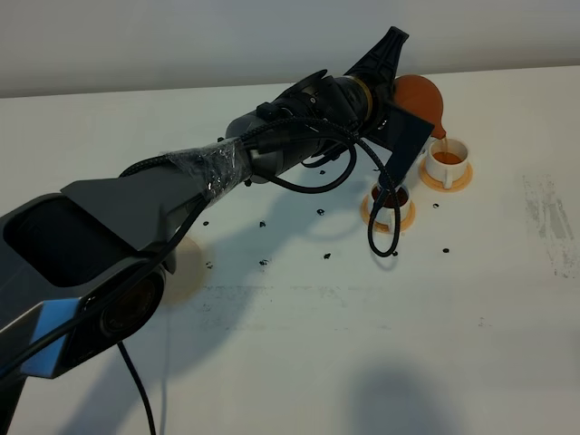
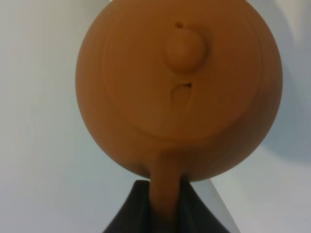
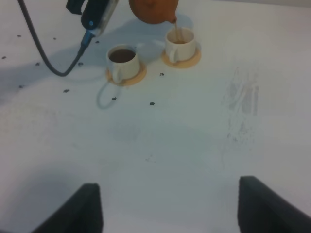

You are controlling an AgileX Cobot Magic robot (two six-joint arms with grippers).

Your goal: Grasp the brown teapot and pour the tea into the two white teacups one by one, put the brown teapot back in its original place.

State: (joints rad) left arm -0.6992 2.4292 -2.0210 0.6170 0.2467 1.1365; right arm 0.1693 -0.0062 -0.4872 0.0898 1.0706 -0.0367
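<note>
Teapot (image 1: 421, 95): hanging tilted, spout down, above the right-hand teacup (image 1: 446, 163).
Tea (image 3: 178, 33): streaming into that cup; the left-hand teacup (image 3: 122, 60) is sitting full on its saucer (image 3: 138, 75).
Left fingers (image 2: 131, 213): clamping the Teapot by its handle.
Right fingers (image 3: 85, 208): standing wide apart, hovering over the counter (image 3: 170, 145).

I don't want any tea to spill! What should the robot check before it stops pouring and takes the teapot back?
1. Left gripper shut on the teapot handle: ok.
2. Tea stream lands inside the far cup: ok.
3. Far cup full enough: cannot tell, the level is unclear.
4. Near cup holds dark tea: ok.
5. Right gripper open and well away from both cups: ok.
6. Coaster free for the teapot: cannot tell, the arm hides most of it.
</note>
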